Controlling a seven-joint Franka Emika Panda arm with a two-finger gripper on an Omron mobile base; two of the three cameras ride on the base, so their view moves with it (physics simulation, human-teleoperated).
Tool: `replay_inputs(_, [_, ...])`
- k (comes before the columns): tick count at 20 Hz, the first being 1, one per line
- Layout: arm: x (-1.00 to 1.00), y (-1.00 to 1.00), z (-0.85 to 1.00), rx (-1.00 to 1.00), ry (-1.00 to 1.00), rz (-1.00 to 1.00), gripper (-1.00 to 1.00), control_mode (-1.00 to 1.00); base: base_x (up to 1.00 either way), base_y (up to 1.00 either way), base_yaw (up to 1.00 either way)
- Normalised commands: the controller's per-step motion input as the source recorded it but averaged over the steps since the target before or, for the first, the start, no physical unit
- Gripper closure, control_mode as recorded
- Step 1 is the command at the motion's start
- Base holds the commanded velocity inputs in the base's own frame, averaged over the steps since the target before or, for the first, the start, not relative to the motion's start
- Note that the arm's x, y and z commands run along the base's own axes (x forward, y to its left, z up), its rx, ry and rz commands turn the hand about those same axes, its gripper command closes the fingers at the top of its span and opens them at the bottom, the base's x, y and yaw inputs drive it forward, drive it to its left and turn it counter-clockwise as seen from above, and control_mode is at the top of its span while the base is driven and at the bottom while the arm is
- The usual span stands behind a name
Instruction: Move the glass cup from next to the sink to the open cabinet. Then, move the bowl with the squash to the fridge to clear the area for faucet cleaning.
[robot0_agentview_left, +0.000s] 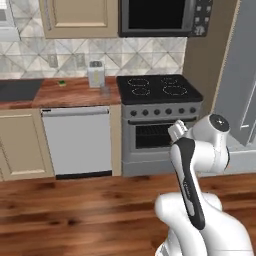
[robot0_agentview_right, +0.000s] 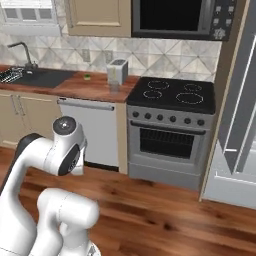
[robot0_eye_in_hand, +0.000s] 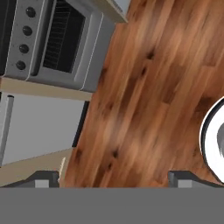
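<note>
The glass cup (robot0_agentview_left: 105, 90) (robot0_agentview_right: 115, 86) stands on the wooden counter just in front of the toaster (robot0_agentview_left: 96, 73), beside the stove. The black sink (robot0_agentview_right: 42, 77) with its dark faucet (robot0_agentview_right: 22, 50) lies far to the left. A tan wall cabinet (robot0_agentview_left: 80, 17) hangs above the counter. The silver-grey fridge (robot0_agentview_right: 240, 120) fills the right edge. My gripper (robot0_eye_in_hand: 114, 179) is open, fingertips (robot0_eye_in_hand: 46, 178) wide apart with nothing between them, pointing down at the wood floor in front of the oven, well away from the cup. The bowl is out of view.
A small green thing (robot0_agentview_left: 62, 83) lies on the counter between sink and toaster. The black stove top (robot0_agentview_left: 157, 87) with its oven, a dishwasher (robot0_agentview_left: 77, 142) and a microwave (robot0_agentview_left: 160, 15) stand ahead. My folded arm (robot0_agentview_left: 192, 165) is over the floor.
</note>
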Motion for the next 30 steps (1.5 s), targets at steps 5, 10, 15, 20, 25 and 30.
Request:
replay_inputs(5, [0.0, 0.0, 0.0, 0.0, 0.0, 0.0, -1.0, 1.0, 1.0, 0.66, -0.28])
replay_inputs(10, [0.0, 0.0, 0.0, 0.0, 0.0, 0.0, -1.0, 1.0, 1.0, 0.38, -0.24])
replay_inputs(15, [0.0, 0.0, 0.0, 0.0, 0.0, 0.0, -1.0, 1.0, 1.0, 0.03, -0.14])
replay_inputs(20, [0.0, 0.0, 0.0, 0.0, 0.0, 0.0, -1.0, 1.0, 1.0, 0.07, -0.03])
replay_inputs(25, [0.0, 0.0, 0.0, 0.0, 0.0, 0.0, -1.0, 1.0, 1.0, 0.28, 0.0])
replay_inputs(30, [0.8, 0.0, -0.06, 0.0, 0.3, 0.11, -1.0, -1.0, 0.2, 0.03, 0.01])
